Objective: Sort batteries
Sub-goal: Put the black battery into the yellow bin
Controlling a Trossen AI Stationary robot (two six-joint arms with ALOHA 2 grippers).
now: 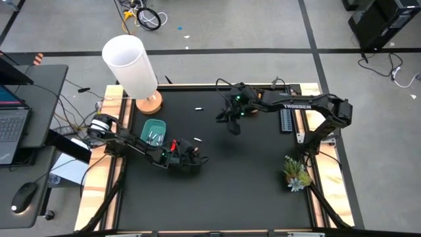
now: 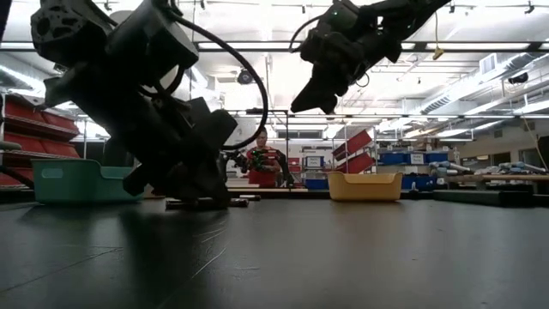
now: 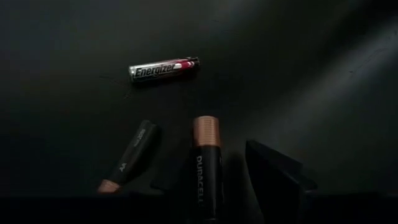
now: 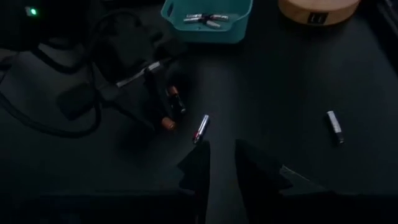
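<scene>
My left gripper (image 1: 191, 157) is low over the black table, open. A dark copper-topped battery (image 3: 205, 155) lies on the mat between its fingers, and I see no finger touching it. A second dark battery (image 3: 132, 155) lies beside it, and a silver-and-red battery (image 3: 163, 70) lies a little farther on. Another silver battery (image 1: 198, 107) lies alone toward the far edge. The teal bin (image 1: 153, 131) holds several silver batteries. My right gripper (image 1: 231, 124) hangs well above the table's middle, open by a narrow gap, with nothing in it.
A white lamp on a wooden base (image 1: 150, 102) stands at the far left, behind the teal bin. A green plant sprig (image 1: 296, 172) lies near the right edge. A dark strip (image 1: 285, 120) lies under the right arm. A person (image 2: 266, 163) is in the room beyond the table.
</scene>
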